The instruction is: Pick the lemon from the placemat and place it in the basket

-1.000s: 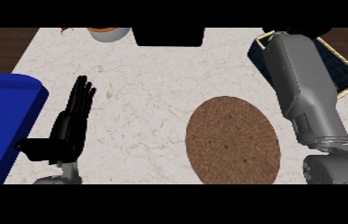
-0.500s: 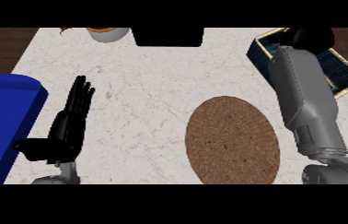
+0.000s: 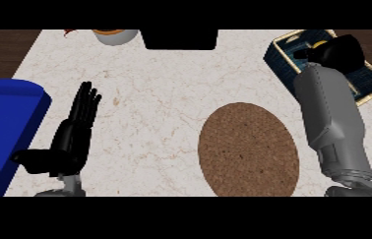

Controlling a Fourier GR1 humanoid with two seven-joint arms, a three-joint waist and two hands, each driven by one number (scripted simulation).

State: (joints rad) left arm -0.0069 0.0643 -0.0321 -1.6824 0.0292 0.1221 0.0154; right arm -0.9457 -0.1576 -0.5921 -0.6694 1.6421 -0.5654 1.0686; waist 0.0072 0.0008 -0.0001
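The round brown placemat (image 3: 247, 149) lies on the counter at lower right with nothing on it. The dark basket (image 3: 288, 52) with a tan rim stands at the far right corner. My right hand (image 3: 341, 53) hovers over the basket, curled. A small yellow patch of the lemon (image 3: 317, 45) shows at its left side; the rest is hidden by the hand. My grey right forearm runs down the right edge. My left hand (image 3: 76, 130) rests open at lower left, fingers pointing up, holding nothing.
A blue object (image 3: 18, 120) fills the left edge beside my left hand. A pale bowl with something orange in it (image 3: 115, 35) and a black block (image 3: 180, 39) stand along the far edge. The counter is light marble.
My right forearm has swung to the right and the right hand has come into view over the basket. The left hand has not moved.
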